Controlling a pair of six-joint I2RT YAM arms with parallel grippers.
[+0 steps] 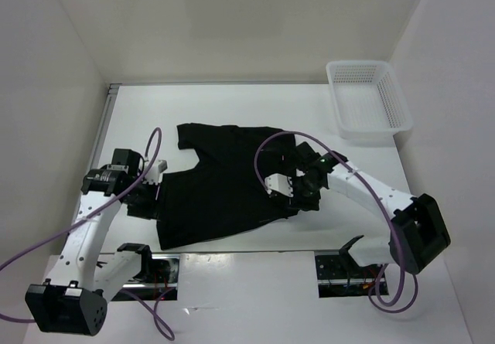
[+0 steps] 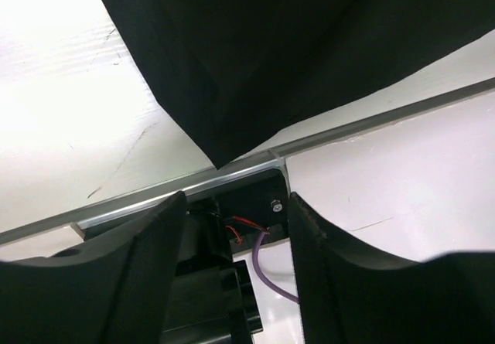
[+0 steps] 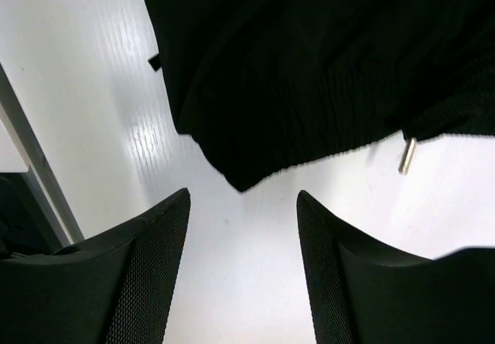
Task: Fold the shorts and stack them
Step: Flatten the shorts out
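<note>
Nearest to the bases, the left gripper (image 2: 237, 197) has its jaws spread with nothing between them. It sits just off the near-left corner of the shorts (image 2: 271, 50), and that corner pokes down onto the metal strip (image 2: 193, 182) along the table's near edge.

The right gripper (image 3: 243, 193) is the same deal on the right side, released and empty. A ribbed corner of the black cloth lies flat just past its fingertips, with a small silvery cord tip (image 3: 407, 155) next to it.

From above, the shorts sit mid-table (image 1: 139, 112), mostly flat, one leg sticking out toward the far left. The white mesh basket (image 1: 371, 134) is at the far right, well apart from everything.

My take: no fold looks laid down yet and the first one needs a fresh grip. I'd lift both grippers straight up so the pads don't drag the cloth, then pinch all layers at matching spots on each side. Move both arms together so the edge lands square. Watch that near corner on the strip, since it could catch.
</note>
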